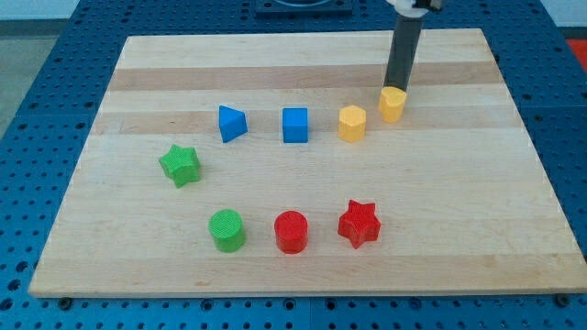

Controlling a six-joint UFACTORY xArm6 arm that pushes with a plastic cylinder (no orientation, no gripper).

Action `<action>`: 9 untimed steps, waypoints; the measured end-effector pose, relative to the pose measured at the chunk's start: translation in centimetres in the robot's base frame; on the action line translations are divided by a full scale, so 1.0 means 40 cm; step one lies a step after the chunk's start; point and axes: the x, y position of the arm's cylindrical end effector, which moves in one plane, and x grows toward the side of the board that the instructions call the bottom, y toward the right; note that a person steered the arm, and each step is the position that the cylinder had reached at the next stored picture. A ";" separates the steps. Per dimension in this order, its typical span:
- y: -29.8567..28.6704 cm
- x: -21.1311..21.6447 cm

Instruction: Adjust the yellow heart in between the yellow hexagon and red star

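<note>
The yellow heart (393,104) lies toward the view's upper right on the wooden board (514,183). The yellow hexagon (352,123) sits just to its lower left. The red star (359,224) is far below, near the view's bottom edge of the board. My tip (395,87) stands right behind the heart's top edge, touching or nearly touching it.
A blue cube (294,125) and a blue triangular block (231,123) line up left of the hexagon. A green star (180,165) is at the left. A green cylinder (227,229) and a red cylinder (292,231) sit left of the red star.
</note>
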 end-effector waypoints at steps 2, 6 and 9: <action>-0.022 0.160; 0.015 0.271; 0.028 0.354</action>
